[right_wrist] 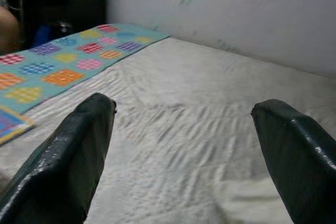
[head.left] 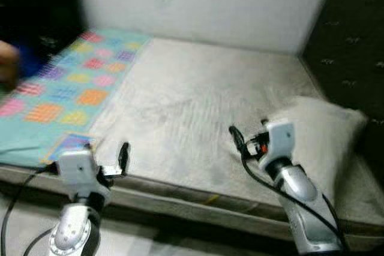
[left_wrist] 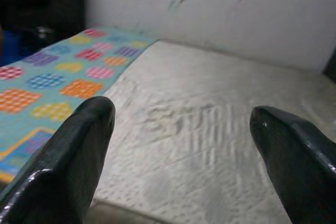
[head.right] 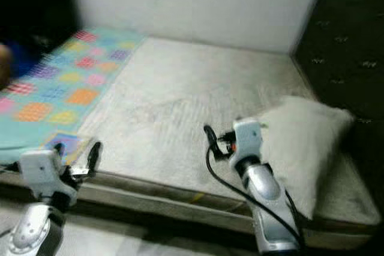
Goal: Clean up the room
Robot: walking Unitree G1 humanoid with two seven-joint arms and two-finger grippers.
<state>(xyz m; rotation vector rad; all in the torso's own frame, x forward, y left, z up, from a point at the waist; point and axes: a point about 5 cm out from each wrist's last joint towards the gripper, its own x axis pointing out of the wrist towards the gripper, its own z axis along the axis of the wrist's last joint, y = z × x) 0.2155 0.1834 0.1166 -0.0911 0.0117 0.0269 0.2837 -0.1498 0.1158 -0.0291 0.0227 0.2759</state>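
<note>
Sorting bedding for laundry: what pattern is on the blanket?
Turquoise blanket with multicoloured checked squares, clearest in the left eye view.

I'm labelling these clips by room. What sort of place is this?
Most likely a bedroom: a bare mattress against a wall, a pale pillow lying on it, and a colourful patterned sheet spread over one side.

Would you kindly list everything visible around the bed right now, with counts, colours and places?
Bare grey-white mattress: one, filling the middle of the scene, against the wall.
Turquoise blanket with coloured squares: one, spread over the mattress's left end.
Pale grey fluffy pillow: one, lying on the mattress's right end.
Dark patterned headboard: one, black, upright at the right end.
White wall: one, behind the bed.
Left claw: open, at the mattress's near edge.
Right claw: open, above the mattress beside the pillow.
</note>
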